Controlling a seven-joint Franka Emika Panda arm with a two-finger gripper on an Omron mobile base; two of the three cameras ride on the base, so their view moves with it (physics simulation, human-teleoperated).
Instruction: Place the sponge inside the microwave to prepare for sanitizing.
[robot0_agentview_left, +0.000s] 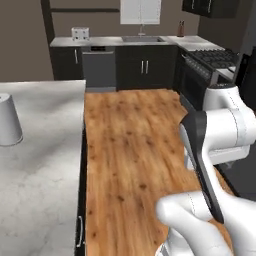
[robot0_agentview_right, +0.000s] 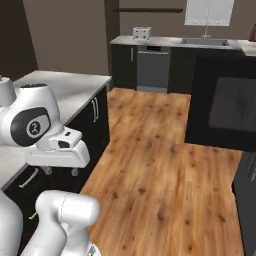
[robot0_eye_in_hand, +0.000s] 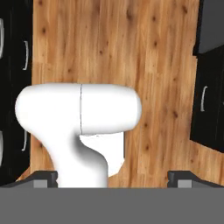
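Observation:
The sponge is out of view. My gripper (robot0_agentview_right: 61, 172) hangs from the folded arm beside the island counter (robot0_agentview_right: 75, 87), pointing down at the wooden floor (robot0_agentview_right: 160, 165). In the hand view its two dark fingertips (robot0_eye_in_hand: 46, 177) stand far apart at the bottom corners, so the gripper (robot0_eye_in_hand: 113, 178) is open with nothing between them.
A white paper towel roll stands on the marble island (robot0_agentview_left: 45, 165) at the left. The microwave's black front with a dark window (robot0_agentview_right: 227, 107) stands at the right. A stove (robot0_agentview_left: 212, 57), a sink (robot0_agentview_left: 142, 38), a dishwasher (robot0_agentview_left: 98, 65) and a toaster (robot0_agentview_left: 80, 33) line the far counters.

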